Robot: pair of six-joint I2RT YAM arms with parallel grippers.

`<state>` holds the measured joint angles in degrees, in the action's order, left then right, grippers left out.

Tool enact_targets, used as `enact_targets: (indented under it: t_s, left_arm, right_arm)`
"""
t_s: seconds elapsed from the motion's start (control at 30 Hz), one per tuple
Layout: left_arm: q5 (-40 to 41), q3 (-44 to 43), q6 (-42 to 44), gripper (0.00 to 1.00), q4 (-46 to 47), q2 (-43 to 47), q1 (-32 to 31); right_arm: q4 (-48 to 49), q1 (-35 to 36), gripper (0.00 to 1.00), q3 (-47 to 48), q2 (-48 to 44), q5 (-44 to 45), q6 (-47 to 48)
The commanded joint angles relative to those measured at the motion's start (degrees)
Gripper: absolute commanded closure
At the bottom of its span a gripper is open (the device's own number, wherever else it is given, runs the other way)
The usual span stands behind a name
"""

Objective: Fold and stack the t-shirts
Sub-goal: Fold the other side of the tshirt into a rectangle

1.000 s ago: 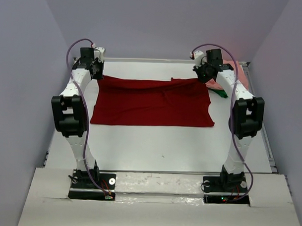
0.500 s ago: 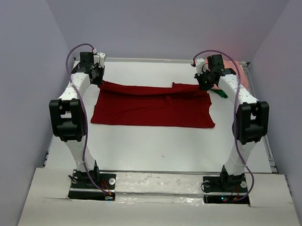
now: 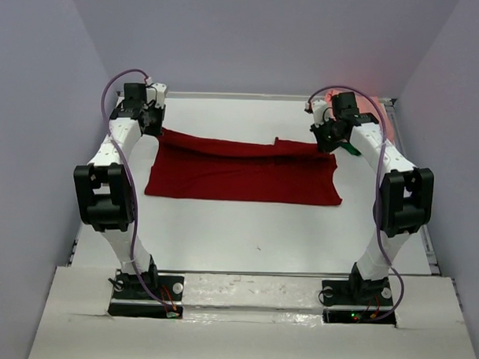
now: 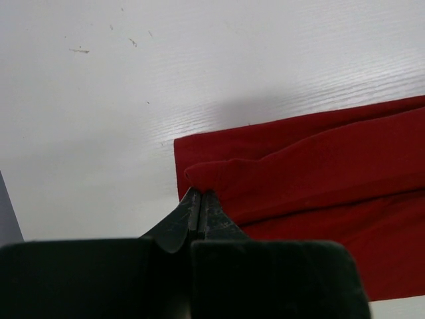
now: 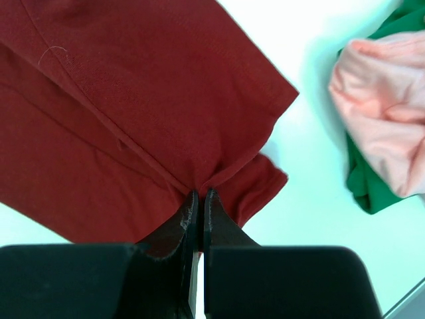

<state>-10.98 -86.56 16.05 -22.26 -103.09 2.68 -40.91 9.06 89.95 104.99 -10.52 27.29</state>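
Observation:
The dark red t-shirt (image 3: 240,170) lies spread across the middle of the table, its far edge lifted and rolled toward me. My left gripper (image 3: 156,129) is shut on the shirt's far left corner (image 4: 199,174). My right gripper (image 3: 327,141) is shut on the far right corner (image 5: 219,174). Both hold the cloth well above the table. The salmon pink shirt (image 5: 382,113) lies bunched on a bit of green fabric (image 5: 364,186) to the right of the right gripper; in the top view both show beside the arm.
The white table (image 3: 253,227) has a raised rim at the back and right. Grey walls stand close on both sides. The arm bases sit at the near edge.
Both grippers have drawn the far edge of the dark red shirt toward me, so the shirt looks narrower front to back. Both arms' elbows swung outward.

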Motion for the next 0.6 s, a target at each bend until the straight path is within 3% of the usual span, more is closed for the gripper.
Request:
enact_targets:
  t_s: [0.0, 0.57]
  left_arm:
    - [-0.6, 2.0, 1.3, 1.0, -1.4, 4.1, 0.2]
    - [1.8, 5.4, 2.6, 1.0, -5.2, 3.1, -0.6]
  right_arm:
    - [-2.1, -0.4, 1.0, -0.5, -2.2, -2.0, -0.7]
    - [-8.1, -0.4, 1.0, -0.7, 1.1, -5.6, -0.5]
